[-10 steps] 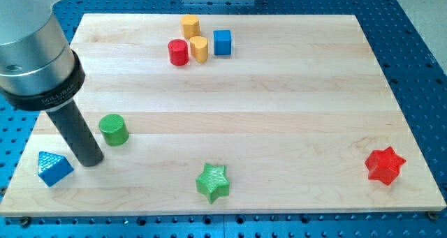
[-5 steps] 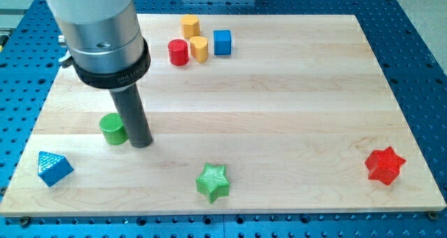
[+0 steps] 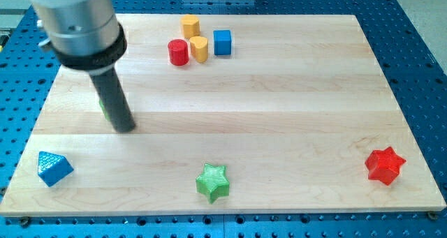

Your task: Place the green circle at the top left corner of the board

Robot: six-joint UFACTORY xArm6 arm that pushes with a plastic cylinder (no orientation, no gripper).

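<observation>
Your tip [image 3: 125,128] sits left of centre, rod almost hiding the green circle [image 3: 103,108]; no fingers to assess.

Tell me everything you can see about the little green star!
The green star-shaped block is a small, chunky five-pointed piece that looks like ridged plastic. It lies flat on the pale wooden board, near the view's bottom edge, a little left of the middle. Nothing touches it: the blue triangular block sits far to its left, the red star-shaped block far to its right, and my tip is up and to its left, well apart from it.
</observation>
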